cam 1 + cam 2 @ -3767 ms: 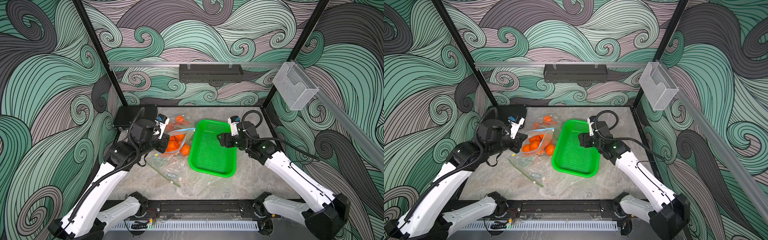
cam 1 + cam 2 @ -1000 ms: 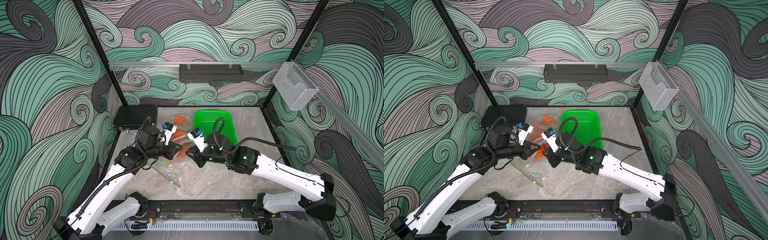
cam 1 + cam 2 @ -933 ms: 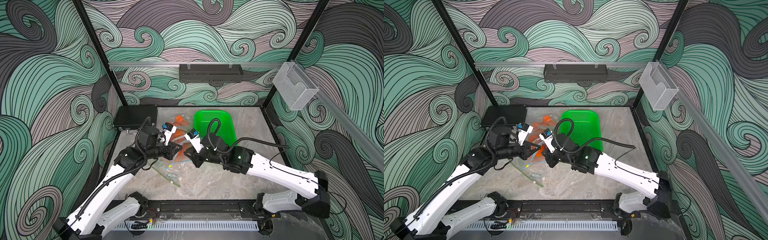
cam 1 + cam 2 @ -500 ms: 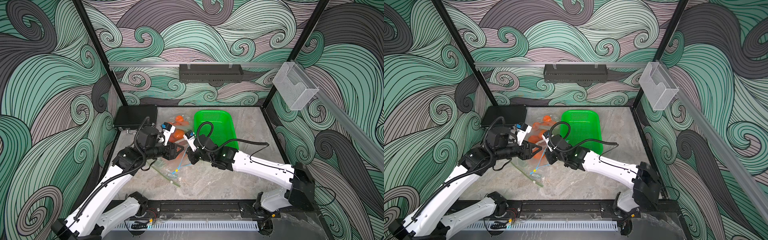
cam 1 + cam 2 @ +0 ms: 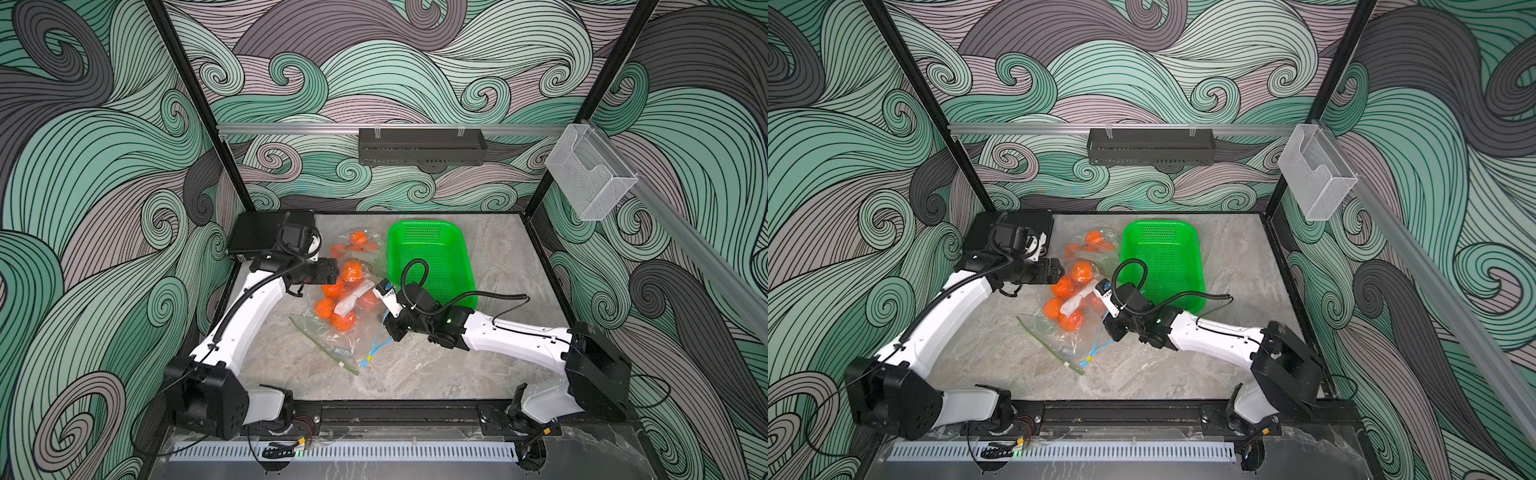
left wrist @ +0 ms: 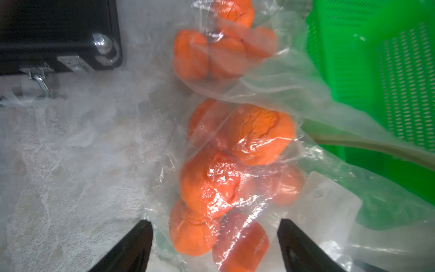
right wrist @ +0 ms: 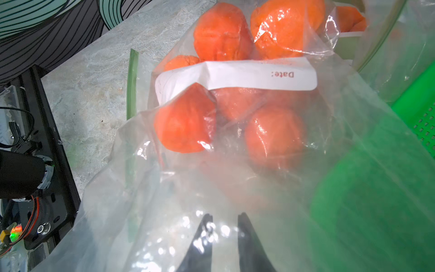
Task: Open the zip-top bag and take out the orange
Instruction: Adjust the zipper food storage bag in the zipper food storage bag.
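Toward the front edge of the counter (image 5: pixel 415 370), the right pincer (image 7: pixel 224 214) is seen nearly pressed together behind clear film and is judged to be pinching a fold of the zip-top bag (image 5: pixel 351 305), which lies left of centre, just beside the green basket (image 5: pixel 432 237). Farther back, the left pincer (image 6: pixel 214 221) is spread wide over the bag, gripping nothing. The pinched film should be kept lifted so that the mouth gapes, and one orange (image 7: pixel 186 122) should be straddled squarely, with loose film kept out of the grip. The label marked "Date:" (image 7: pixel 235 75) is legible only in the right wrist view. A blue zip strip (image 5: pixel 376 347) trailing frontward is shown only in the top views.
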You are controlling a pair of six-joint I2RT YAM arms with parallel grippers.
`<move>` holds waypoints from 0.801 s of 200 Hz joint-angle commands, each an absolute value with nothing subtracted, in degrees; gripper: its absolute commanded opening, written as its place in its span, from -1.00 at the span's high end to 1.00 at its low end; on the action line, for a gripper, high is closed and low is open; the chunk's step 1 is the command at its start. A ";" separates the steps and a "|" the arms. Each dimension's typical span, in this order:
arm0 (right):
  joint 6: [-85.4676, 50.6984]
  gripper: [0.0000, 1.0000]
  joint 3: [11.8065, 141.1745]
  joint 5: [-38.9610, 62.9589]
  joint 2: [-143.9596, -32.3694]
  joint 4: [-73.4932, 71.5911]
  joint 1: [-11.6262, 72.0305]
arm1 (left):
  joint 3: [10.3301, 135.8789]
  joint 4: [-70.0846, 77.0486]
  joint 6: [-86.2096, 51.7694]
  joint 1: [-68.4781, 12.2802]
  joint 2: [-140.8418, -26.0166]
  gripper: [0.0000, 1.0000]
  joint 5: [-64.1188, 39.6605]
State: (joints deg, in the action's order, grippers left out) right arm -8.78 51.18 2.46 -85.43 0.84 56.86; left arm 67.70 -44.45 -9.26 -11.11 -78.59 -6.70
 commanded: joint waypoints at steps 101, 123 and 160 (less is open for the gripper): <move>-5.46 0.53 49.37 10.83 -85.02 -4.74 56.34 | 63.08 -31.55 -7.47 -7.47 -89.27 -0.33 -18.86; -5.54 0.53 49.65 11.05 -85.73 -4.99 56.34 | 63.39 -32.55 -7.79 -7.38 -89.80 0.15 -22.45; -5.32 0.53 50.31 11.10 -86.91 -5.14 56.32 | 61.07 -33.57 -9.01 -7.38 -85.62 0.86 -26.17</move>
State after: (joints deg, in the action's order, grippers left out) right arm -5.96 49.74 10.24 -85.47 -3.95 56.60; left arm 61.65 -32.58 -8.32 -7.20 -88.99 -21.28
